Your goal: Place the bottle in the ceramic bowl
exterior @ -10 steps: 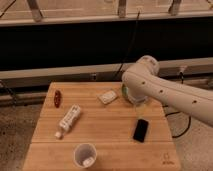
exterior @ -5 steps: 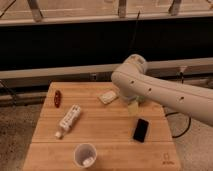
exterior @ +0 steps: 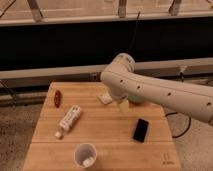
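Hovering near bowl (exterior: 135, 98), claw (exterior: 122, 106) well apart from bottle (exterior: 69, 120).

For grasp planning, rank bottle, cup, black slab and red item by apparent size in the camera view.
1. bottle
2. cup and black slab: alike, cup nearer, unranked
3. red item
End effector hangs beside the white packet.

Arm (exterior: 150, 90) covers most of ceramic bowl (exterior: 136, 99); tool (exterior: 121, 106) under arm nr table (exterior: 100, 135) ctr, blurry
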`<state>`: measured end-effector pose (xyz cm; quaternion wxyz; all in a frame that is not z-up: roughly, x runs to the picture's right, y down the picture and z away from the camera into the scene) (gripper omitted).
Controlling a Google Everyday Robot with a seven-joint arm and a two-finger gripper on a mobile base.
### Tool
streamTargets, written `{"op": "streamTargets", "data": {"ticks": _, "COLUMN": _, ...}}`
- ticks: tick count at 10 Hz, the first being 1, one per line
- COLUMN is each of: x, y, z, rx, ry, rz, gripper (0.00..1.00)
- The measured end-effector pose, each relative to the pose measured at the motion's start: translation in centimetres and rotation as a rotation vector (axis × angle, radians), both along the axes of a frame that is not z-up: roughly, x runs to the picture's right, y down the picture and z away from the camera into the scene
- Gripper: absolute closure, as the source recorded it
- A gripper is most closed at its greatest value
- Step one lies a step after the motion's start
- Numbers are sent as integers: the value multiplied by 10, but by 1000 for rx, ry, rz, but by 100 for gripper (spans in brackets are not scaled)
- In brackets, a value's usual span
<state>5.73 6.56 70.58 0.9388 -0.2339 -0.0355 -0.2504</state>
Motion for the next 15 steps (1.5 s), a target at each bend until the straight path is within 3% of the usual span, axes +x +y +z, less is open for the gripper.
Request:
{"op": "streamTargets", "data": {"ticks": 3, "x": -31, "y": 1, "z": 5, "rx": -1, "ry": -59, "rz": -65, "gripper": 20}}
{"op": "streamTargets", "data": {"ticks": 6, "x": -44, "y": 2, "z": 9, "rx": 2, "ry": -106, "rz": -91, "gripper": 20}}
{"op": "streamTargets", "data": {"ticks": 15, "x": -119, "y": 11, "z": 27, "rx": -4, "ry": -277, "rz": -212, "gripper": 20}}
